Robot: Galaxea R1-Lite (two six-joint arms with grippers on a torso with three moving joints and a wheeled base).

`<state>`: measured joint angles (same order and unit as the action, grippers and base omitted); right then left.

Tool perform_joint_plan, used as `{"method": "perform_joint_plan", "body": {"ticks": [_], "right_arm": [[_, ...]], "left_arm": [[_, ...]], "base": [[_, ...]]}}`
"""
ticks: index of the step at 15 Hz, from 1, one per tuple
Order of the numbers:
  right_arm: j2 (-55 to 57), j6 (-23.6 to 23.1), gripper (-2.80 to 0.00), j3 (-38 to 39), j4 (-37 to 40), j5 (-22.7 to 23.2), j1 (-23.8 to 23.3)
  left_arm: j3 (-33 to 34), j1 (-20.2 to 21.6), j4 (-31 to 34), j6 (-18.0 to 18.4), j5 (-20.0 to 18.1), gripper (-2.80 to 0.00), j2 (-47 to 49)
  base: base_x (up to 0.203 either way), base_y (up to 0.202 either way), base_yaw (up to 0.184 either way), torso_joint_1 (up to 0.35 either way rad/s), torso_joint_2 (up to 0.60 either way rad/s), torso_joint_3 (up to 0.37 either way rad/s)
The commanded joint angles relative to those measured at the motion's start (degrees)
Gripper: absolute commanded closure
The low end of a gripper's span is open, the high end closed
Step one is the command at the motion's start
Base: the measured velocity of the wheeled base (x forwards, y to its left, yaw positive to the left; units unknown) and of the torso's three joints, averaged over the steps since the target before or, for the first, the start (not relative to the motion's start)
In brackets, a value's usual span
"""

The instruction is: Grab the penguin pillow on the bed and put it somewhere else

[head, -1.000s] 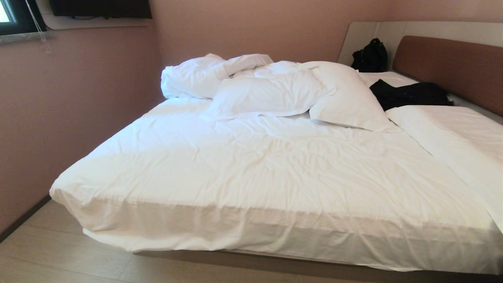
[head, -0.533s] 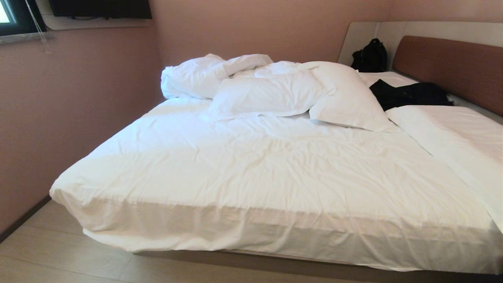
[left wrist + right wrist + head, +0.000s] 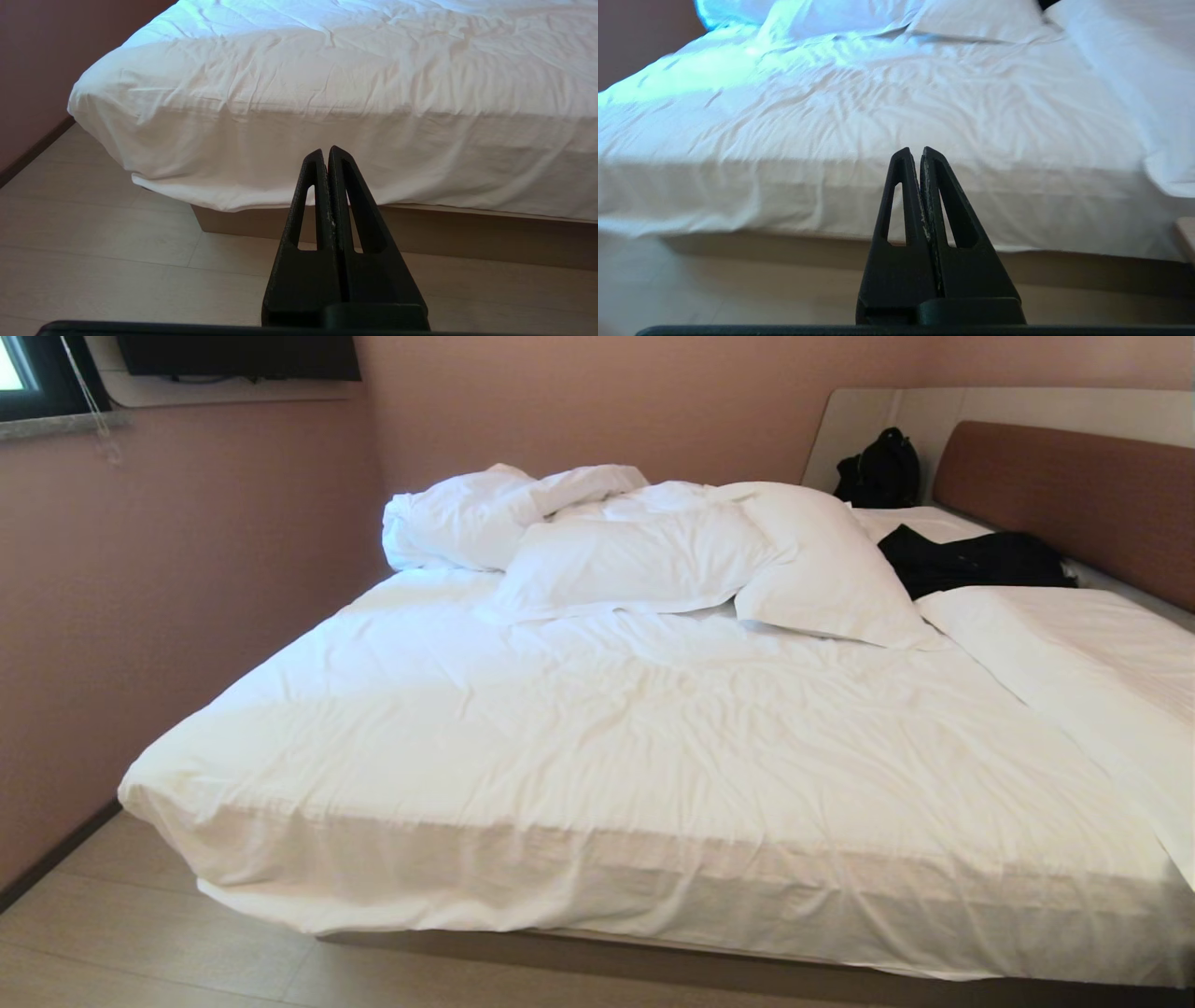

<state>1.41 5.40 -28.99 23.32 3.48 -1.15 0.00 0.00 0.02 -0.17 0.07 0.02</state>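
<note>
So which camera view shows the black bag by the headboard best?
The head view: the black bag stands whole in the far corner, against the beige surround beside the headboard. The left wrist view shows only the near edge of the bed, no bag. The right wrist view stops at the white pillows, also no bag.

A: Head cam?
B: High, angled down across the bed [image 3: 597, 756] toward the headboard [image 3: 1074, 495], most of the mattress in frame.
A: Wrists?
B: Both above mattress level, facing the bed's near edge. Left hand [image 3: 325, 154] cam sees the corner by the wall; right hand [image 3: 915, 156] cam looks further up the sheet.
A: Overlap?
B: All three share that near edge.
</note>
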Motion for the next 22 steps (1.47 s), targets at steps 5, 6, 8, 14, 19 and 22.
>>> {"method": "perform_joint_plan", "body": {"ticks": [5,6,8,14,19,22], "right_arm": [[-1.23,-3.69,0.00,12.38,-20.30,-6.02,0.00],[-1.23,-3.86,0.00,14.00,-21.22,-6.02,0.00],[-1.23,-4.33,0.00,16.72,-21.87,-5.86,0.00],[-1.23,-7.59,0.00,24.13,-22.05,-5.93,0.00],[-1.23,-9.61,0.00,26.53,-22.00,-5.68,0.00],[-1.23,-10.52,0.00,26.73,-21.96,-4.60,0.00]], "left_arm": [[0.09,0.00,-0.02,-0.01,0.02,0.00,-0.02],[0.09,0.00,-0.02,-0.01,0.02,0.00,-0.02],[0.09,0.00,-0.02,-0.01,0.11,0.00,-0.02],[0.09,0.00,-0.02,-0.01,0.07,0.00,-0.02],[0.09,0.00,-0.02,-0.01,0.02,0.00,-0.02],[0.09,0.00,-0.02,-0.01,0.09,0.00,-0.02]], "base": [[0.000,0.000,0.000,0.000,0.00,0.000],[0.000,0.000,0.000,0.000,0.00,0.000],[0.000,0.000,0.000,0.000,0.00,0.000],[0.000,0.000,0.000,0.000,0.00,0.000],[0.000,0.000,0.000,0.000,0.00,0.000],[0.000,0.000,0.000,0.000,0.00,0.000]]}}
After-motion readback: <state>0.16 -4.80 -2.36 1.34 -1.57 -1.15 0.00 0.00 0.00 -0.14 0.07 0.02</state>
